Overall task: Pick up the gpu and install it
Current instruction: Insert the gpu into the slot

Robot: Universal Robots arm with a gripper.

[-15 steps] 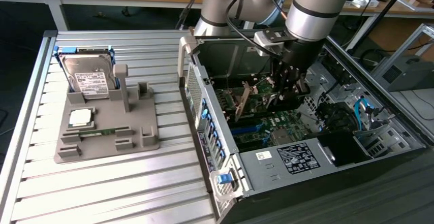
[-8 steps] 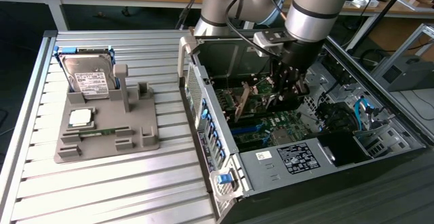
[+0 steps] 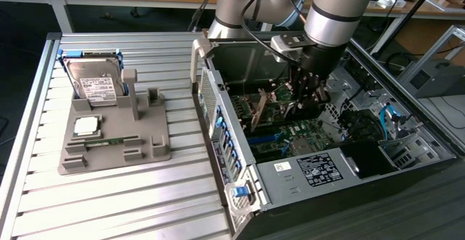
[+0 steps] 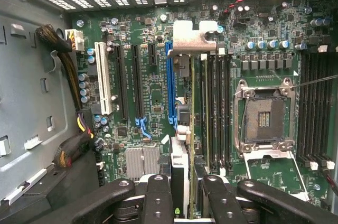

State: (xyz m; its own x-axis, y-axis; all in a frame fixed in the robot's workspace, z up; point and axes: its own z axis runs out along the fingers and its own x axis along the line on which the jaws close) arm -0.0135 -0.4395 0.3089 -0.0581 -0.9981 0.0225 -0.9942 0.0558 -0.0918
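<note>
- My end effector [image 4: 182, 195] is clamped on the gpu [image 4: 179, 145], which I hold edge-on inside the open computer case [image 3: 232, 142].
- The card hangs just above the motherboard [image 4: 153, 81], beside the blue slot [image 4: 170, 84].
- At about nine o'clock from the case in the exterior view, a grey fixture [image 3: 116, 136] on the surface [image 3: 116, 202] holds the hard drive [image 3: 93, 79].

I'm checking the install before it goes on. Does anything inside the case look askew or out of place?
The gpu stands tilted in the exterior view, held edge-on by the gripper over the motherboard, not seated in a slot. Nothing looks damaged.
</note>
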